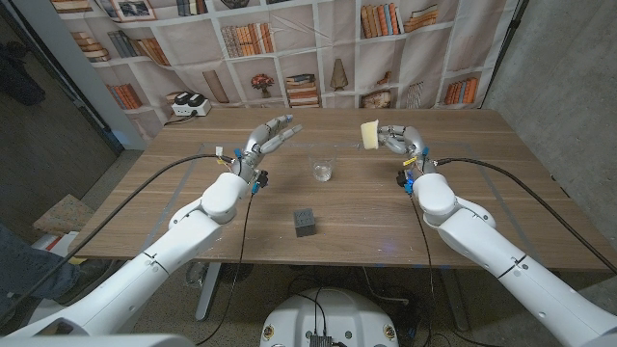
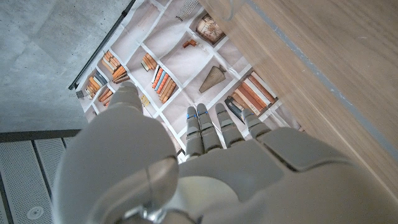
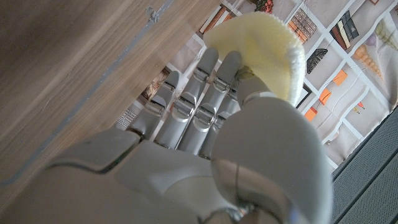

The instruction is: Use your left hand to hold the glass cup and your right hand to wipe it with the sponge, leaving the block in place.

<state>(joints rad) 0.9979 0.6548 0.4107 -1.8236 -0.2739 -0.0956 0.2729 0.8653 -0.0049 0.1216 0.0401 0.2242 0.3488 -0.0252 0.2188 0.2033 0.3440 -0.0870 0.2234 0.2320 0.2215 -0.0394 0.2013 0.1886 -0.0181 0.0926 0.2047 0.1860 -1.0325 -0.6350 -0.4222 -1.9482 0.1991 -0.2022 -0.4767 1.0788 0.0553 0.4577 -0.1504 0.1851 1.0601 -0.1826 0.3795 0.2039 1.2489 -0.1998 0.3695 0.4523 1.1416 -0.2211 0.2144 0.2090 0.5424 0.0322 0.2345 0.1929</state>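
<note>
A small clear glass cup (image 1: 322,172) stands upright on the wooden table (image 1: 482,212), between my two hands. My left hand (image 1: 266,140) hovers to the cup's left and a little behind it, fingers spread apart and holding nothing; the left wrist view shows its fingers (image 2: 211,127) reaching toward the bookshelf backdrop. My right hand (image 1: 400,141) is raised to the cup's right and grips a pale yellow sponge (image 1: 370,134). In the right wrist view the sponge (image 3: 264,46) sits pinched at the fingertips. A dark grey block (image 1: 306,223) stands on the table nearer to me than the cup.
A white device (image 1: 188,105) sits at the table's far left corner. A printed bookshelf backdrop (image 1: 289,48) hangs behind the table. Black cables (image 1: 174,169) run along both arms over the tabletop.
</note>
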